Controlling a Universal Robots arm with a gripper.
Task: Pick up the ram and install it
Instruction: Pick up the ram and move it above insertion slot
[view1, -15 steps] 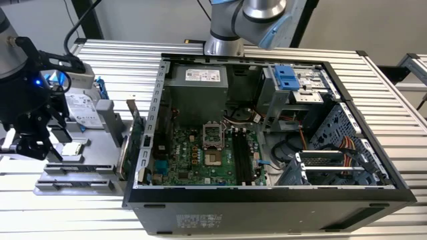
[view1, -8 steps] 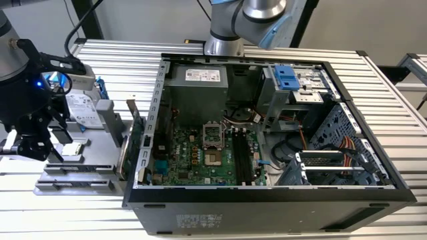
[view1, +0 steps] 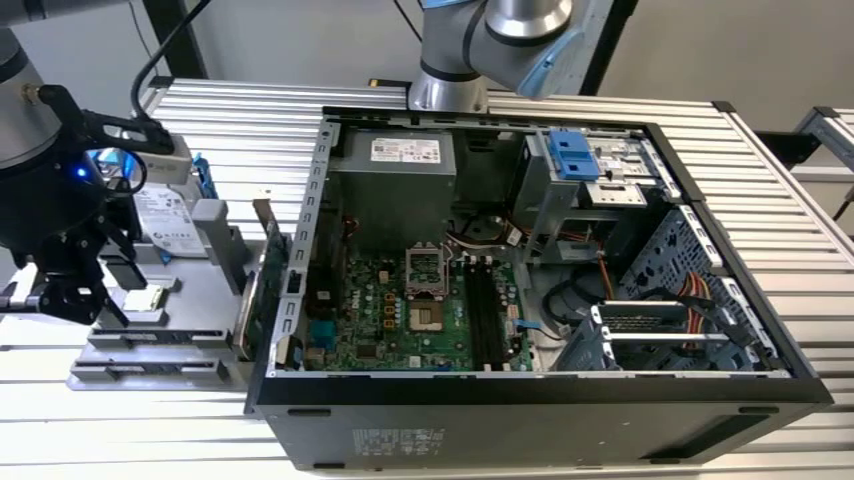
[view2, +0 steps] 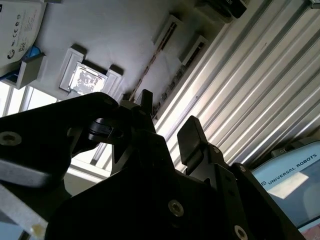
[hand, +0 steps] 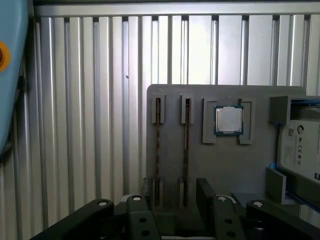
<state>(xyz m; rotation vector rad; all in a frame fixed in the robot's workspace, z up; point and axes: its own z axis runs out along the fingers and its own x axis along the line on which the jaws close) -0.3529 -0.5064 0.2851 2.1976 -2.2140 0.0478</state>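
Evidently the hand (view1: 67, 295) hung over the grey tray (view1: 174, 340), released and empty, its fingers spread to either side of the tray's slots in the first wrist view. In that tray the ram (hand: 157, 145) stood on edge, probably so its flat sides could be pinched, with a second stick (hand: 186, 145) beside it and the processor (hand: 229, 120) further along. Beyond the tray the computer case (view1: 534, 400) lay open, its board exposed.

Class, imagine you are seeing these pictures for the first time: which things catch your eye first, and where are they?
The open computer case sits mid-frame in the exterior view, its green motherboard bare. At that view's left lies a grey tray; in the first wrist view the open hand hangs above its two ram sticks, set on edge in slots beside a processor chip.
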